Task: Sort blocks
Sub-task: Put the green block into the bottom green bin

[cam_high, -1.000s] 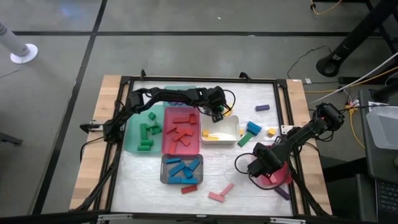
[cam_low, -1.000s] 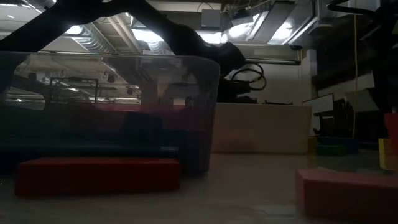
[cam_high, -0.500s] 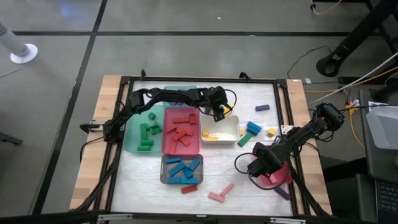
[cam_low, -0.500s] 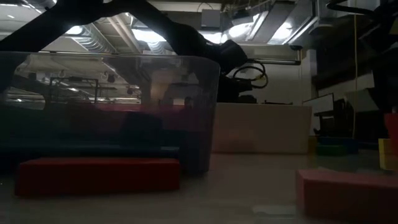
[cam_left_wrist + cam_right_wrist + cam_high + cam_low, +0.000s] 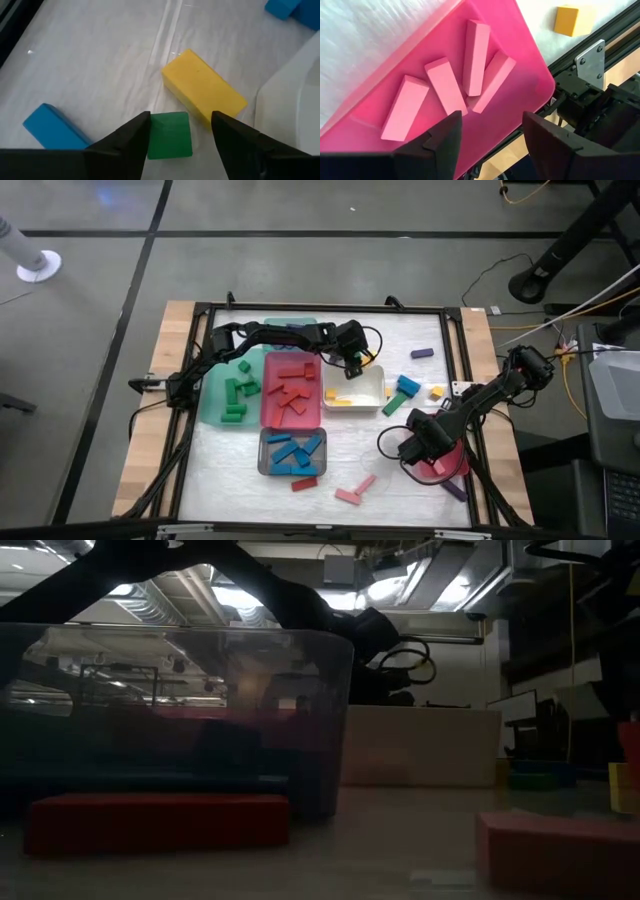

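Observation:
The blocks lie sorted by colour in a green tray [image 5: 212, 402], a red tray [image 5: 268, 412], a grey tray [image 5: 263, 466] and a white tray [image 5: 372, 386]. Others are loose on the white table cover. My left gripper [image 5: 352, 367] is just beyond the white tray's far edge. It is open and points down at a slant, with one finger on either side of a small green block [image 5: 170, 136] that lies flat on the cover. A yellow block [image 5: 202, 92] and a blue block [image 5: 52, 131] lie close by. My right gripper [image 5: 492, 145] hangs open over the pink tray [image 5: 520, 45], which holds several pink bars [image 5: 476, 55].
Loose blocks on the cover: purple [image 5: 421, 353], blue and green [image 5: 404, 389], yellow [image 5: 436, 392], pink [image 5: 355, 493], red [image 5: 304, 483]. A black frame [image 5: 455, 315] rims the table. In the low view a red bar [image 5: 155, 820] lies in front of the grey tray [image 5: 180, 720].

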Controlling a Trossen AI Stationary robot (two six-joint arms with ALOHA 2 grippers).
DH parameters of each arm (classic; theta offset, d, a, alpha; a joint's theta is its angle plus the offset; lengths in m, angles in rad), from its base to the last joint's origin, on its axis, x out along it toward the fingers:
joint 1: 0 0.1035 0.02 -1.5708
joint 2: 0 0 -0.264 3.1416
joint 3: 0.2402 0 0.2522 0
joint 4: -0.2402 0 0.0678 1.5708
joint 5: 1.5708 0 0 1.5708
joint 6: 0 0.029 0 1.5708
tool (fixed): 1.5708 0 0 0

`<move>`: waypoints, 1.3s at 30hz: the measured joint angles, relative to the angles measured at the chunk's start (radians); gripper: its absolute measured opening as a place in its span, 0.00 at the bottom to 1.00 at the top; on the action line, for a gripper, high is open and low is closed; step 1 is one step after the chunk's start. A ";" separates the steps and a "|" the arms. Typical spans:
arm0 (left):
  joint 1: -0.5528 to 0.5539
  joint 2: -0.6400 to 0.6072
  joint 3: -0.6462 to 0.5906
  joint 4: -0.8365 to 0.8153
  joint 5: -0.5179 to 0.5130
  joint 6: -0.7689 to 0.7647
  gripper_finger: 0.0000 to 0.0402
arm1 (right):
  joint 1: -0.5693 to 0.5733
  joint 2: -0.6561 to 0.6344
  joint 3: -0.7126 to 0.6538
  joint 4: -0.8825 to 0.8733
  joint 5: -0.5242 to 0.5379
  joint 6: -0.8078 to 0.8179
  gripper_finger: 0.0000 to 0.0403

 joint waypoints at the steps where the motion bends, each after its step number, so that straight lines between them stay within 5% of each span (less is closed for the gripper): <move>1: 0.000 0.000 0.000 0.000 0.000 0.008 0.49 | 0.000 0.000 0.000 0.000 0.000 0.000 0.52; 19: 0.021 -0.001 -0.003 -0.066 -0.005 0.024 0.40 | 0.000 0.000 0.000 -0.001 -0.001 0.000 0.52; 33: 0.024 -0.004 -0.003 -0.061 0.000 0.025 0.11 | 0.000 0.000 0.000 -0.001 -0.001 0.000 0.52; 39: 0.017 -0.004 -0.004 -0.059 -0.013 0.107 0.16 | 0.000 0.000 0.000 -0.001 0.000 0.000 0.52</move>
